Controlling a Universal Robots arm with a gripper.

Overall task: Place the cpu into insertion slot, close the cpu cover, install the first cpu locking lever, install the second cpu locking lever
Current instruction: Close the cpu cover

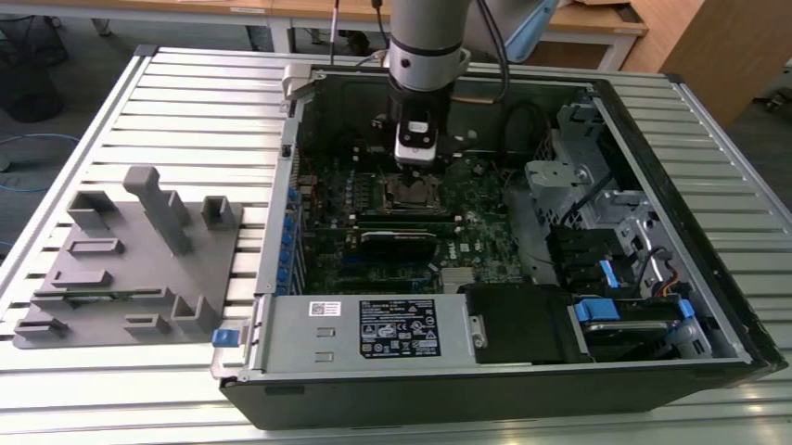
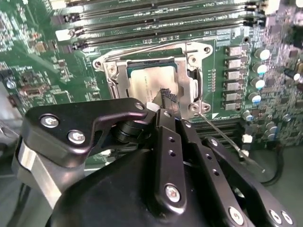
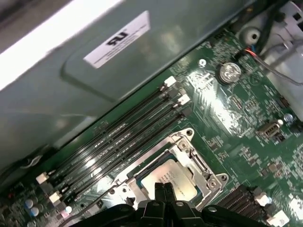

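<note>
We see an open computer case (image 1: 371, 408) lying on a slatted metal table (image 1: 185, 93), with the arm reaching down into it. The gripper (image 1: 417, 159) hangs right above the insertion slot (image 1: 414, 193) on the green motherboard (image 1: 483, 222).

In both wrist views the black fingertips (image 2: 166, 97) (image 3: 158, 191) are pressed together, and we see nothing between them. Just beneath them the cpu (image 2: 147, 80) (image 3: 177, 177) sits in the slot, silver top up. It carries faint print we cannot make out, and the fingers hide part of it. The cpu cover (image 2: 189, 52) (image 3: 189, 146) lies down around it as a metal frame.

In the second wrist view a thin locking lever (image 2: 222, 132) slants away from the socket's corner. It is not hooked.

The first wrist view shows long memory slots (image 3: 118, 137), a coin battery (image 3: 230, 71) and a white sticker (image 3: 118, 40) on the case wall.

The exterior view shows a power supply (image 1: 310, 348) with a black-and-white label (image 1: 399, 327), its text too small to read. At the exterior view's left stands a grey fixture tray (image 1: 136, 250).
</note>
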